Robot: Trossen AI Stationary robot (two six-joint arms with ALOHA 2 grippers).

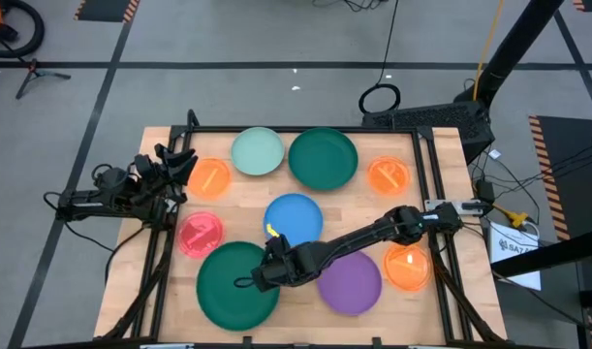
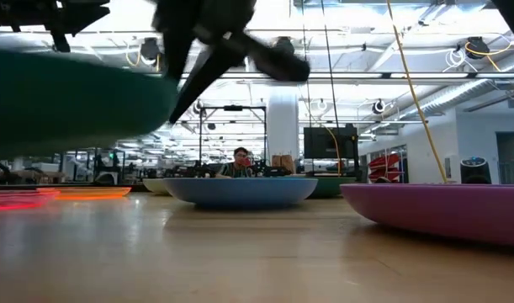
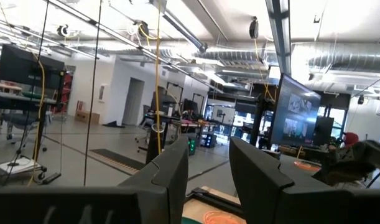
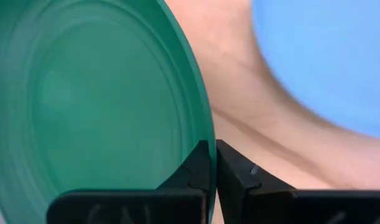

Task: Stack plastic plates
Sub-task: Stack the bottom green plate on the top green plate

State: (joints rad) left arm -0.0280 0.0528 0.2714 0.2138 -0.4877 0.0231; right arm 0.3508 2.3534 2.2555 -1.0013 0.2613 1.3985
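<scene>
My right fingers (image 4: 211, 163) pinch the near dark green plate (image 1: 233, 283) by its rim, lifted off the bench (image 1: 441, 310); next, carry it onto another large plate.

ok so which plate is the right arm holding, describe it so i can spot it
On the wooden table, look to the near edge, left of centre. The right gripper has its jaws shut on the rim of a large dark green plate. Its twin dark green plate sits at the far edge, untouched.
</scene>
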